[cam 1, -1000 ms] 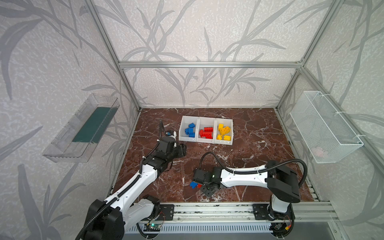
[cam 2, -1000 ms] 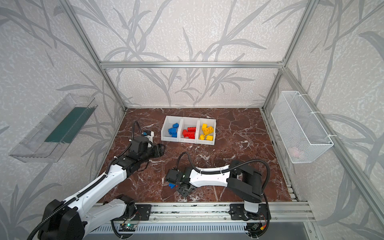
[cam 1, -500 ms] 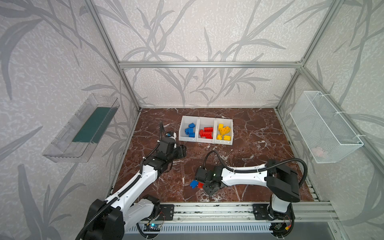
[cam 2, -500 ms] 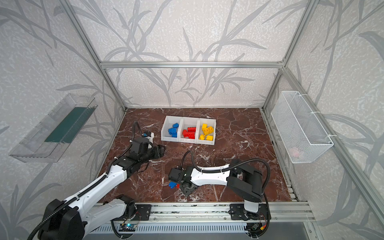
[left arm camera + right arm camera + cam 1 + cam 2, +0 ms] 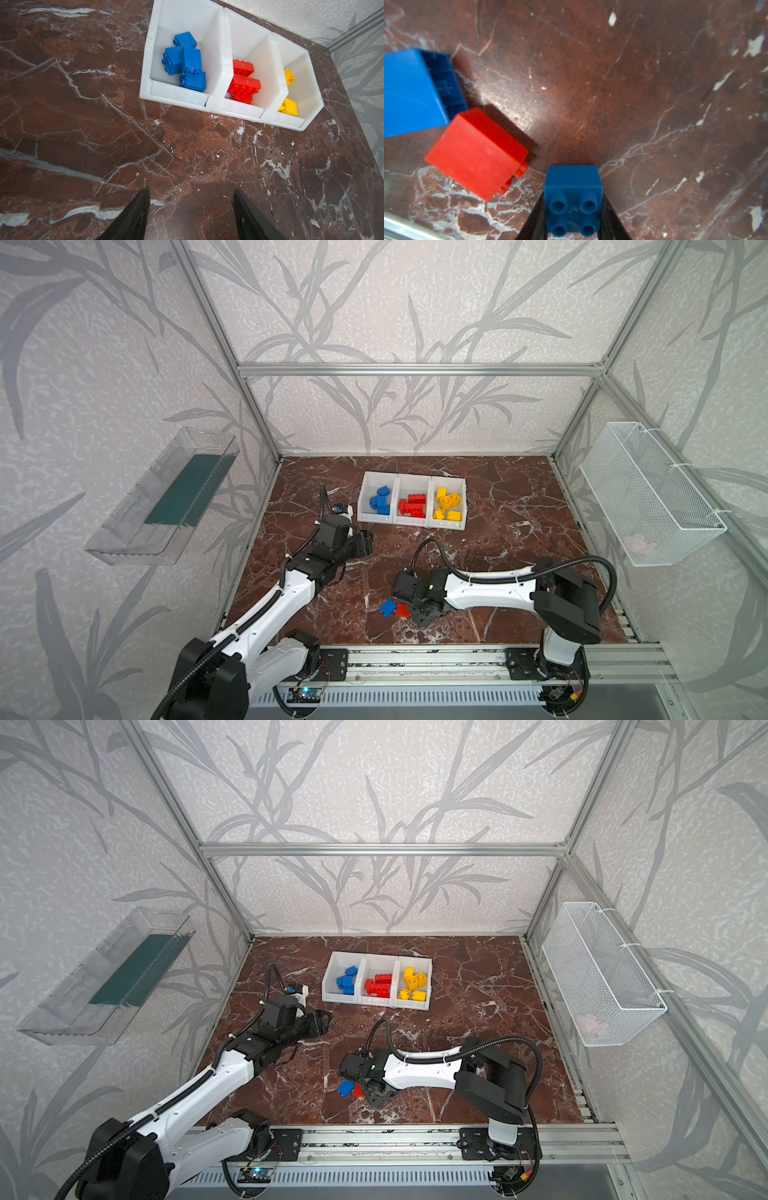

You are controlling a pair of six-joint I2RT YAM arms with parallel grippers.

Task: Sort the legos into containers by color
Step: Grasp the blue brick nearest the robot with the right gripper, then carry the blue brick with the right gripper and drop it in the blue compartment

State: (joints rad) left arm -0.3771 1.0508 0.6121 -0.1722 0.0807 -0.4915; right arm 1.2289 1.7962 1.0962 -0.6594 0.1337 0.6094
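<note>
Now, left end effector: fingers apart, empty, above worktop near containers.
Right end effector: clamped on small blue lego.
Worktop: larger blue lego just beside red lego.
Walls: clear tray left, mesh basket right.

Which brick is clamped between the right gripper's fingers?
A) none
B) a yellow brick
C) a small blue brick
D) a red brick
C: the right wrist view shows a small blue brick, studs toward the camera, pinched between the black fingers of the right gripper; the red brick lies loose nearby.
</note>
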